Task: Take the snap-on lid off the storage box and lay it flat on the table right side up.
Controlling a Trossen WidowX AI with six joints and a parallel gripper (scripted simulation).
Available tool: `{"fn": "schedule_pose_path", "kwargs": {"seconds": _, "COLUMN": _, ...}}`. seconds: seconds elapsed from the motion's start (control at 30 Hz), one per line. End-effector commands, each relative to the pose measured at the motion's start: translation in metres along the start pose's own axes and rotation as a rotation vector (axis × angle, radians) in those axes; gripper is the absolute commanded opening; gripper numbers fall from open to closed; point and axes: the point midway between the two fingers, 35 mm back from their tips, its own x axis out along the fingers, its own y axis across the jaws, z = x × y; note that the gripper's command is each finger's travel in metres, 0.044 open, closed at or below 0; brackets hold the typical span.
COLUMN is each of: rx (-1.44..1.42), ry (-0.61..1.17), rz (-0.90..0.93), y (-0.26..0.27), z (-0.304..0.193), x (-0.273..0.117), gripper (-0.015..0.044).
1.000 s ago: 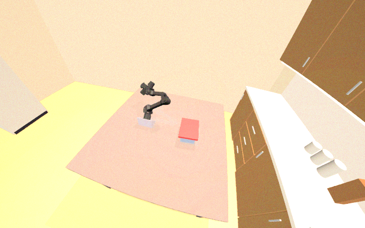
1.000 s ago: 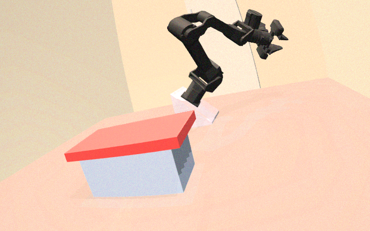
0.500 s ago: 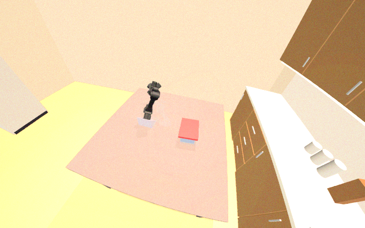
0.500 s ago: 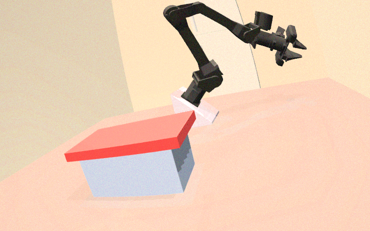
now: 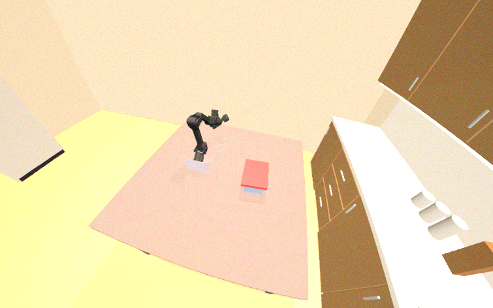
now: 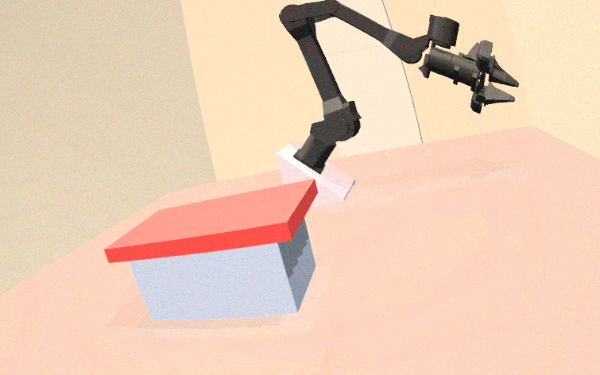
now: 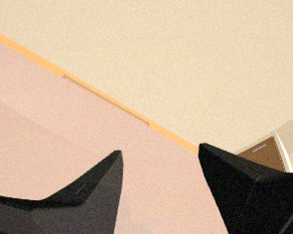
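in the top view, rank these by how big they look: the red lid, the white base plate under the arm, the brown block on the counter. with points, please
1. brown block (image 5: 470, 260)
2. red lid (image 5: 255, 174) (image 6: 213, 218)
3. white base plate (image 5: 191, 164) (image 6: 339, 185)

Top and exterior views sharing the box (image 5: 253, 190) (image 6: 213, 284).

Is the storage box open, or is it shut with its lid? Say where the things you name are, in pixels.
Shut: the red lid (image 5: 254, 173) (image 6: 208, 218) covers the top of the blue box (image 5: 253, 190) (image 6: 213, 284).
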Motion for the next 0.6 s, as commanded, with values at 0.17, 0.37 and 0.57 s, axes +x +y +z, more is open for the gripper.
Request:
{"fn": "schedule_pose_path", "kwargs": {"seconds": 0.17, "rx": 0.169, "ry": 0.131, "rz": -0.122, "y": -0.049, "z": -0.038, "x": 0.014, "gripper": 0.0235}}
{"fn": "schedule_pose_path", "kwargs": {"seconds": 0.37, "rx": 0.302, "ry": 0.237, "rz": -0.221, "y": -0.089, "z": -0.078, "x": 0.015, "gripper": 0.0235}}
{"fn": "schedule_pose_path", "kwargs": {"seconds": 0.57, "rx": 0.421, "ry": 0.349, "rz": -0.324, "y": -0.125, "z": -0.127, "x": 0.0, "gripper": 0.0235}}
